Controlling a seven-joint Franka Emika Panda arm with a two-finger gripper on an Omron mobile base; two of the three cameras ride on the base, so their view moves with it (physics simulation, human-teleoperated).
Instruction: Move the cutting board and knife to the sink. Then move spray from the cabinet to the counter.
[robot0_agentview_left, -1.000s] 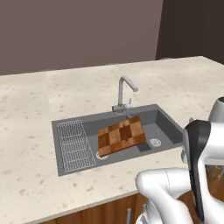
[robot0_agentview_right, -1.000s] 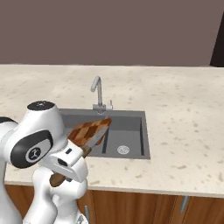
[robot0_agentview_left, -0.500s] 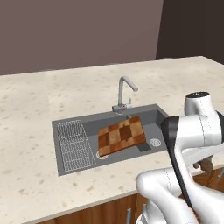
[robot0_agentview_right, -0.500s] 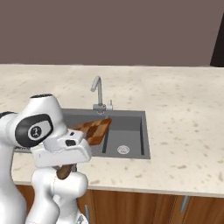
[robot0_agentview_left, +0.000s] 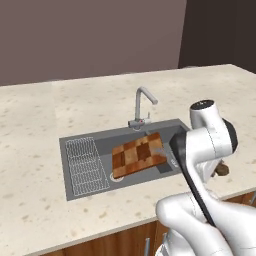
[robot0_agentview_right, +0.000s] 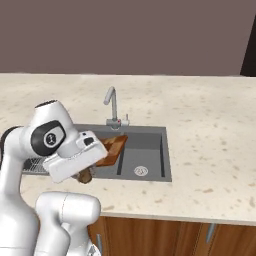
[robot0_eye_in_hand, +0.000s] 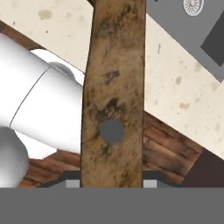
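The counter (robot0_agentview_left: 40, 125), a broad beige speckled slab, spans both base views, and the dark grey sink (robot0_agentview_left: 87, 141) is recessed in its middle with a wire rack (robot0_agentview_left: 86, 165) on one side and a silver faucet (robot0_agentview_left: 141, 102) behind. The cutting board (robot0_agentview_left: 137, 155) already rests inside the basin, tilted, with its near end lower toward the drain; in the right base view only part of it shows past the arm (robot0_agentview_right: 112, 147). The knife (robot0_eye_in_hand: 114, 87) is in the claw's grasp: the hand view looks straight along its dark brown wooden handle, which runs up the picture with 1 grey rivet in it, and the gripper (robot0_eye_in_hand: 111, 183) appears closed on the handle's lower end, though its fingertips are mostly masked at the bottom edge. In the left base view a brown stub of the handle (robot0_agentview_left: 220, 170) pokes out beside the wrist, over the counter's front edge to the right of the basin. By my judgement the knife is light and rigid, the wood giving decent friction, so a hold across the handle is right, well away from the blade, whose edge could nick the basin or slip if pinched. The board looks stiff and heavier. No brand, label or writing can be read on anything.
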